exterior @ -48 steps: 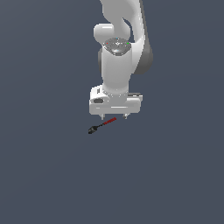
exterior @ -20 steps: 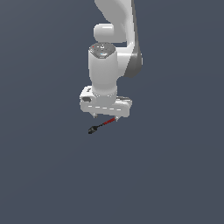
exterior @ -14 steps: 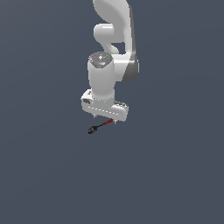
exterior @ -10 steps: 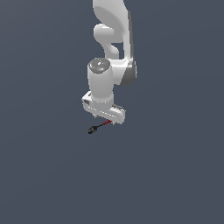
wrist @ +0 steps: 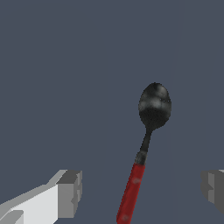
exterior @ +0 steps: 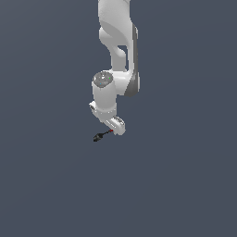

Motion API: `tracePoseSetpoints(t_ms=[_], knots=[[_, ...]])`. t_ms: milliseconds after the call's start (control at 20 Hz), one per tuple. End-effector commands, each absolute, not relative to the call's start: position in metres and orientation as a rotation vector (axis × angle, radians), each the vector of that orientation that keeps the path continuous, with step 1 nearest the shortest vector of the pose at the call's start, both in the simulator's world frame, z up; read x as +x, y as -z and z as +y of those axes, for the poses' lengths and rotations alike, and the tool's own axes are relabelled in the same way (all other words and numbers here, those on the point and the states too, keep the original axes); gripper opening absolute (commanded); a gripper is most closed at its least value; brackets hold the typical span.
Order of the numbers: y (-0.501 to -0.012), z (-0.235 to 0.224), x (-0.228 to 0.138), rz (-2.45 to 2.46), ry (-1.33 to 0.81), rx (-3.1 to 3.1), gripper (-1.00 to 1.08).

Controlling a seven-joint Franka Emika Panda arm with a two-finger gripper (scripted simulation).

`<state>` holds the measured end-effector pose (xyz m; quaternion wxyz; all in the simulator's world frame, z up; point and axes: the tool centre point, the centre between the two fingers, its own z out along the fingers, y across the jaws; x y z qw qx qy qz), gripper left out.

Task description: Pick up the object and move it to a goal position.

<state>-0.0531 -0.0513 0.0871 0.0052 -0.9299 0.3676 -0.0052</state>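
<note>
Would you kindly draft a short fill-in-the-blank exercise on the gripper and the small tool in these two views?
1. The tool has a black bowl and a ____ handle.
2. In the wrist view the handle lies ____ the two fingers, touching neither.
3. The jaws of the gripper are ____.
4. In the exterior view the tool's black end points to that view's ____.

Missing words: red; between; open; left

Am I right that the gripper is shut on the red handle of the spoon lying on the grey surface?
Not quite. In the wrist view the gripper is open: its fingers stand apart on either side of the spoon's red handle, touching nothing. The rest holds.
</note>
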Motion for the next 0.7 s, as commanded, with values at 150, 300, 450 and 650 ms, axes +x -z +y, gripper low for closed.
tracePoseSetpoints(t_ms=[150,300,450,650], knots=[[-0.07,-0.057,-0.066,1.318,0.006,-2.847,1.0],[-0.065,-0.059,-0.071,1.373,0.002,-2.823,1.0],[-0.062,-0.06,-0.073,1.406,0.001,-2.809,1.0],[-0.061,-0.061,-0.074,1.409,0.0,-2.808,1.0]])
